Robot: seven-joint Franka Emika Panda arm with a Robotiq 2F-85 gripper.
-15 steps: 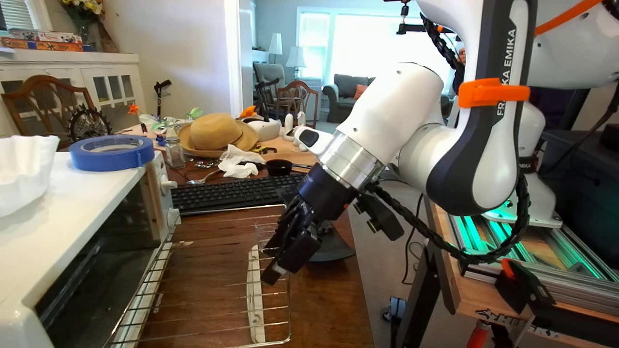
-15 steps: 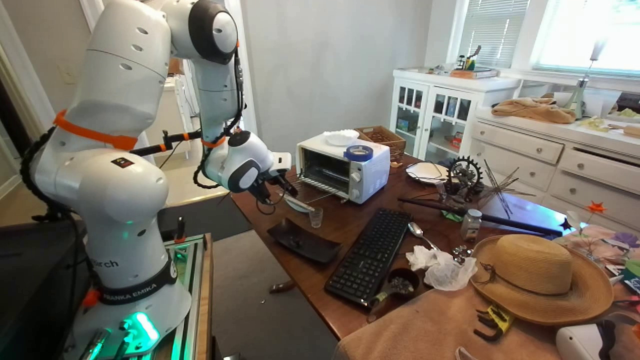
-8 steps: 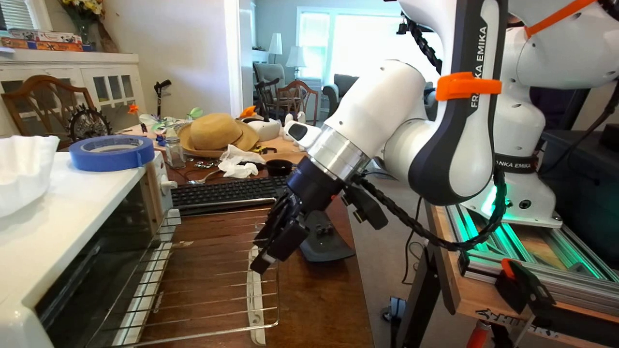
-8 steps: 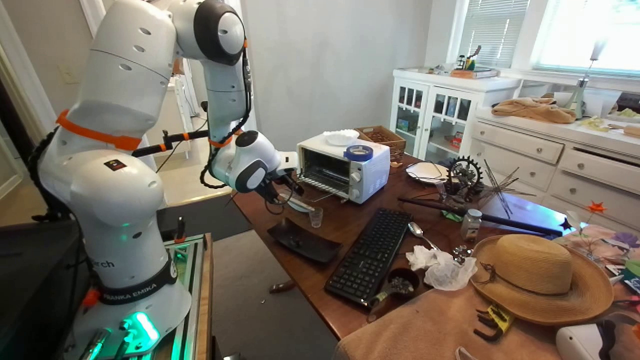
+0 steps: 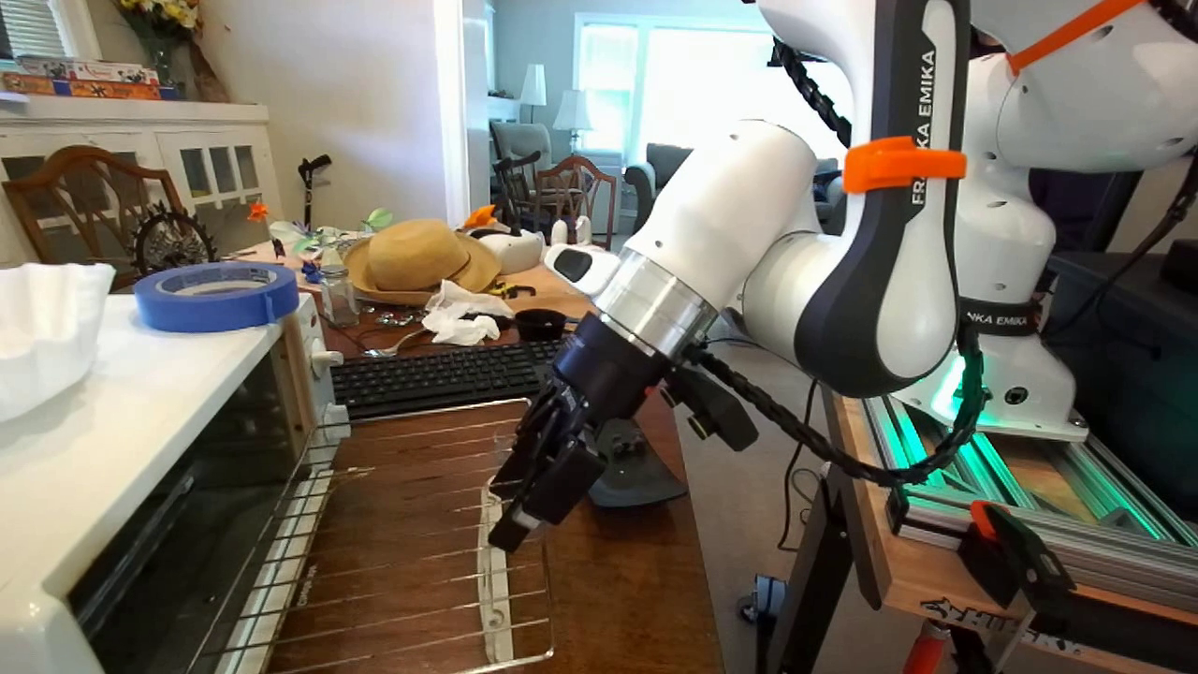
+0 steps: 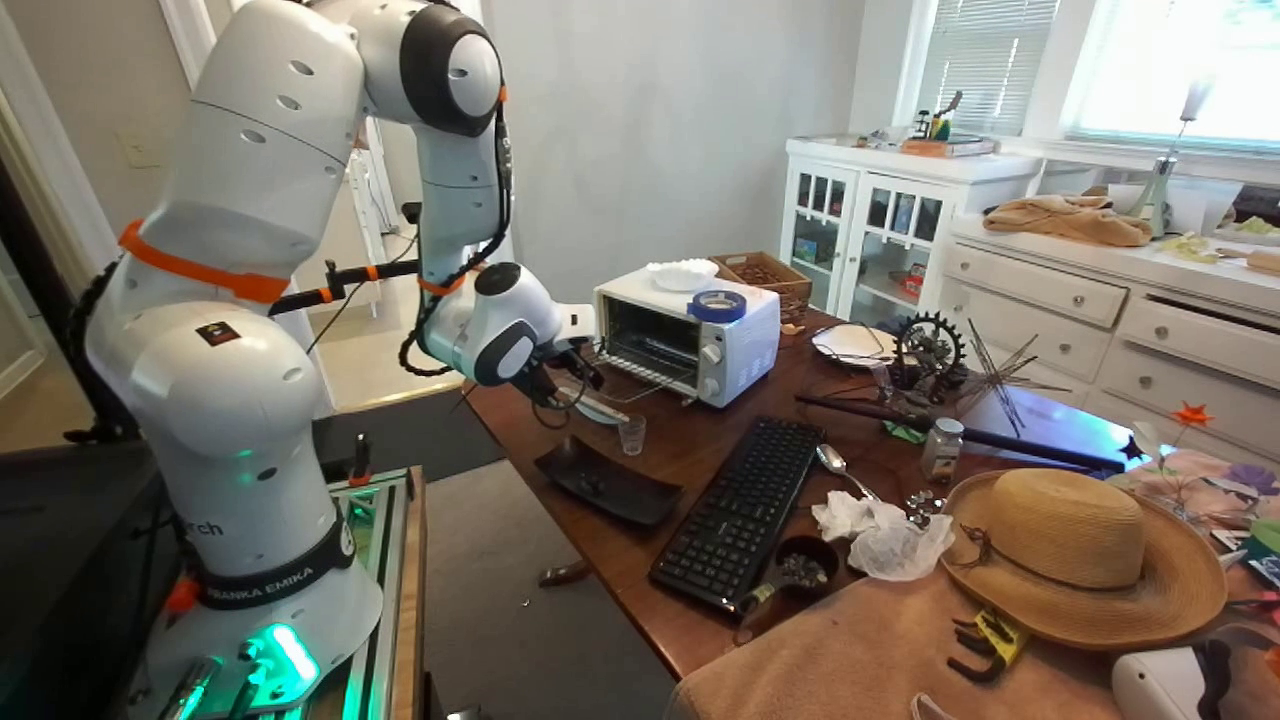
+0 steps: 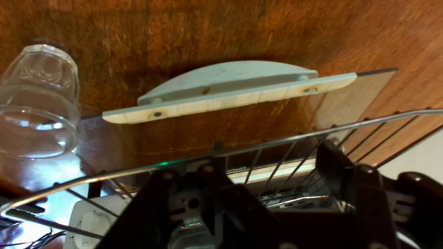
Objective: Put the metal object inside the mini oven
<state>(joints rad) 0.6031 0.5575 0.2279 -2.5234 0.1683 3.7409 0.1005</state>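
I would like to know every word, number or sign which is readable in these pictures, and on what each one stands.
"FRANKA EMIKA": robot's base band.
"KA EMIKA", with letters hidden by a strap: arm's dark panel.
"rch", beginning out of sight: robot's lower column.
"HUSKY", partly blocked: workbench.
"Chef", ending unclear: mini oven's door.
Too small or blurred to read: keyboard keys, oven dial, jar label, tape roll, boxes, robot's sticker.

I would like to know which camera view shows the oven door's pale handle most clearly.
The wrist view: the handle appears there large, whole and with nothing in front. Both exterior views show it smaller; in an exterior view, the gripper also covers part of it.
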